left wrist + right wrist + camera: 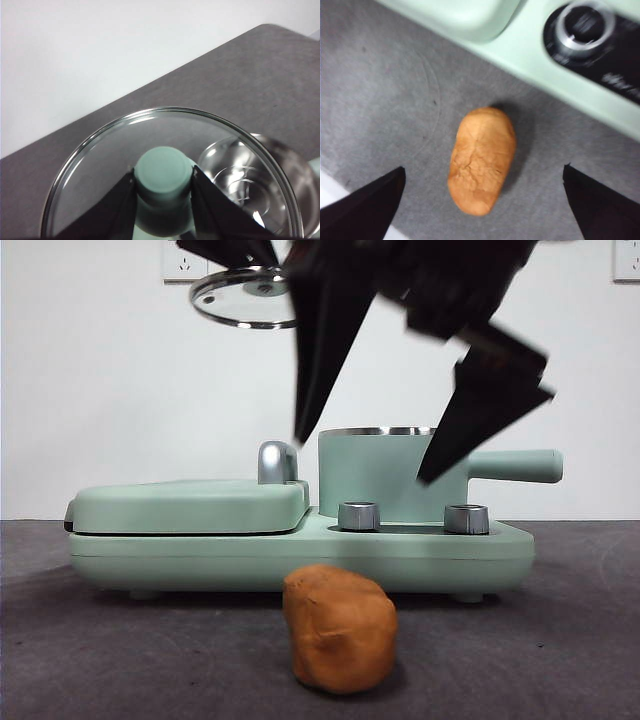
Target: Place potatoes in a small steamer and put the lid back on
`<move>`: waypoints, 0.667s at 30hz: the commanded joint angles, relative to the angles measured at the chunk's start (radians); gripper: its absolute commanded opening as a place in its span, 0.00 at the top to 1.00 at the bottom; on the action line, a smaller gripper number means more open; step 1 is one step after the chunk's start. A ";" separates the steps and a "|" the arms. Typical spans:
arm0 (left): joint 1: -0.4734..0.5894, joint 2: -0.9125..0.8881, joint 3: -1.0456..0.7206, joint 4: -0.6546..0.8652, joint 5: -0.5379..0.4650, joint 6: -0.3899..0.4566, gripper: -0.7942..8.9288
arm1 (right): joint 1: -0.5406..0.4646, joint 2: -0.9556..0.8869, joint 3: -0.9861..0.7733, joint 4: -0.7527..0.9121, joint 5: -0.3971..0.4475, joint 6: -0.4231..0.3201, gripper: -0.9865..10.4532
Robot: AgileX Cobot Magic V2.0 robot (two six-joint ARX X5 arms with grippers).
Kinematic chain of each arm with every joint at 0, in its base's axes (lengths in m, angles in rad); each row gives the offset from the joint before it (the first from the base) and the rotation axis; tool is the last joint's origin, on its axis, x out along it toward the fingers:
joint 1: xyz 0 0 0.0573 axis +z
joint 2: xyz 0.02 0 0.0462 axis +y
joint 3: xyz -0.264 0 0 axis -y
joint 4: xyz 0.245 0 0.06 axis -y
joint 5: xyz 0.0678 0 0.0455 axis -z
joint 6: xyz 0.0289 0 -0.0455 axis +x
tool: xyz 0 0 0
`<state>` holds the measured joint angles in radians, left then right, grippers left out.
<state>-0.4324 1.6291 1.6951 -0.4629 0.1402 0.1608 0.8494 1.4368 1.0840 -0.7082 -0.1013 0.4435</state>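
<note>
One orange-brown potato point(338, 630) point(481, 160) lies on the dark table in front of the appliance. My right gripper point(362, 460) point(482, 171) hangs open above it, one jaw to each side, not touching it. Behind stands the mint-green small steamer point(385, 475), uncovered, with its straight handle point(515, 466) pointing right. The glass lid point(240, 295) point(100, 165) is held high at the upper left. My left gripper point(162, 175) is shut on its mint-green knob point(164, 172). The steamer's shiny inside point(250, 180) shows through the glass.
The steamer sits on a mint-green base point(300, 555) with two steel dials point(359, 516) point(466, 519). To its left lies a flat griddle cover point(190, 505) with a chrome handle point(277, 462). A white wall stands behind.
</note>
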 commanded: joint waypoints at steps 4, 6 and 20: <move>0.039 -0.008 0.032 0.021 0.006 -0.002 0.90 | 0.051 0.117 0.020 0.034 0.004 0.021 0.47; 0.050 -0.008 0.032 0.019 0.005 0.005 0.90 | 0.058 0.147 0.020 0.042 0.005 0.021 0.47; 0.080 -0.008 0.032 0.013 0.006 0.008 0.90 | 0.065 0.272 0.020 0.082 0.010 -0.008 0.48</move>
<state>-0.3481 1.6291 1.6951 -0.4770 0.1402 0.1646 0.9024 1.6852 1.0843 -0.6346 -0.0978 0.4465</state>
